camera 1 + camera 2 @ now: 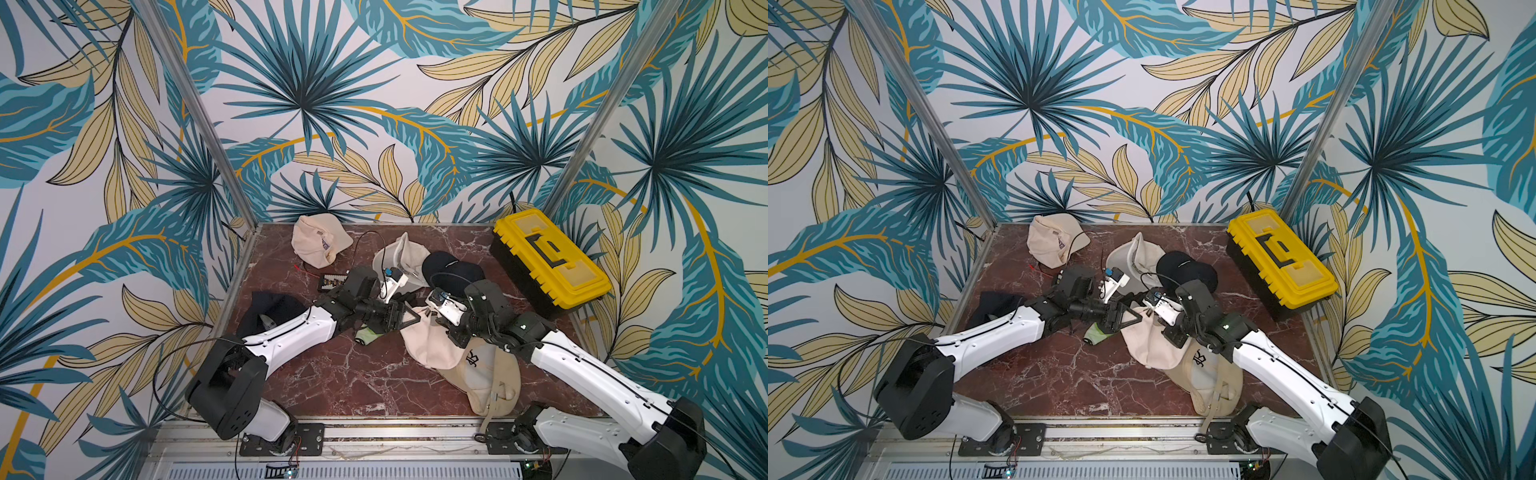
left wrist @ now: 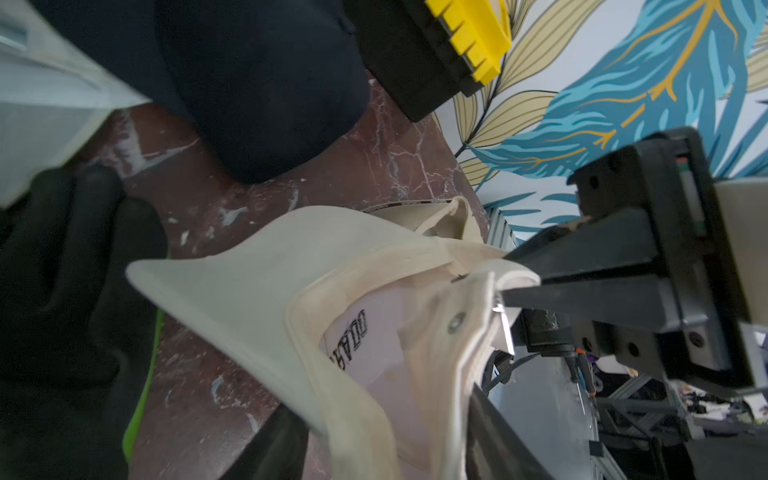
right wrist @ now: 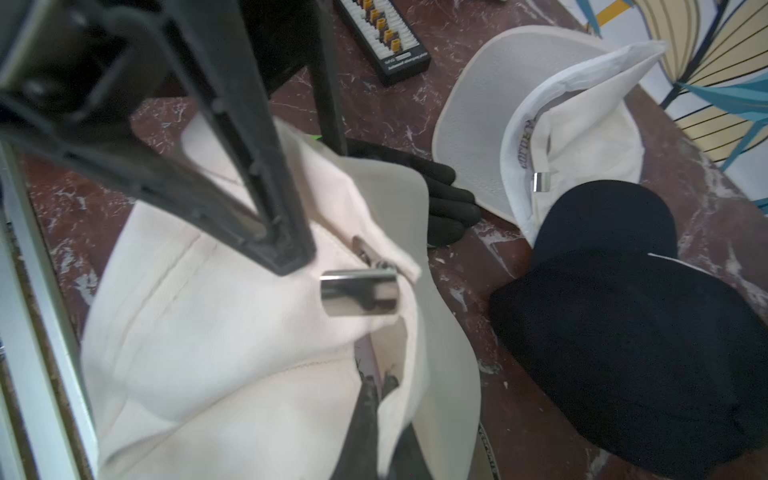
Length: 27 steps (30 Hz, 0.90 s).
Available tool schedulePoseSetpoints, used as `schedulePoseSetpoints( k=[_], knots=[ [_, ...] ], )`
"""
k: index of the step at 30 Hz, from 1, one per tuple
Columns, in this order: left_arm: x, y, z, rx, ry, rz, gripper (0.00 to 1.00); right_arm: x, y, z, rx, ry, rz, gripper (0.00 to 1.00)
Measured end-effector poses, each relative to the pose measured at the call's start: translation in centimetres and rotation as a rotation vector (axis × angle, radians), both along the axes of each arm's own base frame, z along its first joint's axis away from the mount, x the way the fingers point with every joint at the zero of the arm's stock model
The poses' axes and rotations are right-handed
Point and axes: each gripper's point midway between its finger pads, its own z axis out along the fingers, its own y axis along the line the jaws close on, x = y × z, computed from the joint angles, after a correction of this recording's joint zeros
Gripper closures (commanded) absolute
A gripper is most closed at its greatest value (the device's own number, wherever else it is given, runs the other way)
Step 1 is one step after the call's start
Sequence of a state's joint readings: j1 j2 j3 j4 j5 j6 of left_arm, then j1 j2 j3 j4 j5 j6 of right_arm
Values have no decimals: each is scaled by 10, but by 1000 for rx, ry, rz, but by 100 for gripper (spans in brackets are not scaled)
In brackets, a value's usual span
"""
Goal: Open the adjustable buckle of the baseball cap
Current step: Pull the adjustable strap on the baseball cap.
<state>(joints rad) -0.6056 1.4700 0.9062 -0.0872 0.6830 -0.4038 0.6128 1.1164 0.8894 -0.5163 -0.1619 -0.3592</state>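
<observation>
Clamping cap point(image 2: 232, 270), right hand point(image 2: 505, 276) closed

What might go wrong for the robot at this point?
The right gripper pinches only the edge of the cream fabric baseball cap, so the cloth may slip free. The shiny metal buckle is small and smooth; the open left gripper might slide off it. The black glove lies close and could snag.

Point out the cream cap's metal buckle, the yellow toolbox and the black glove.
metal buckle point(image 3: 359, 291): right wrist view, middle of its shiny plate.
yellow toolbox point(image 1: 575, 276): a top view, on its lid.
black glove point(image 3: 451, 203): right wrist view, on its fingers.
</observation>
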Motion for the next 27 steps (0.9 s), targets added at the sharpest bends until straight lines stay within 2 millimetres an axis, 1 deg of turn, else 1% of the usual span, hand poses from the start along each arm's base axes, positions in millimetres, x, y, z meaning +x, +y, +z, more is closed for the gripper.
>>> schedulePoseSetpoints(
  k=[2, 4, 9, 11, 13, 15, 18, 19, 23, 27],
  knots=[
    [2, 8, -5, 29, -45, 13, 32, -4, 3, -1, 11, 39, 18, 100],
    [4, 16, -2, 55, -130, 16, 30, -5, 5, -3, 16, 76, 21, 100],
    [2, 22, 18, 58, -316, -28, 30, -1, 5, -11, 21, 152, 5, 100],
    [-2, 23, 19, 60, -361, -55, 30, -2, 4, -14, 23, 174, 2, 100],
    [-7, 25, 15, 68, -392, -86, 31, -3, 4, -14, 29, 184, 3, 100],
    [-13, 27, 9, 79, -415, -114, 36, -4, 5, -13, 39, 190, 11, 100],
    [-16, 27, 5, 93, -450, -144, 53, -6, 7, -12, 55, 200, 24, 100],
    [-16, 27, 5, 94, -459, -149, 55, -7, 8, -12, 60, 203, 31, 100],
    [-16, 26, 4, 105, -502, -180, 57, -9, 12, -10, 79, 209, 56, 100],
    [-18, 24, 1, 108, -539, -223, 55, -12, 15, -8, 94, 211, 84, 100]
  ],
)
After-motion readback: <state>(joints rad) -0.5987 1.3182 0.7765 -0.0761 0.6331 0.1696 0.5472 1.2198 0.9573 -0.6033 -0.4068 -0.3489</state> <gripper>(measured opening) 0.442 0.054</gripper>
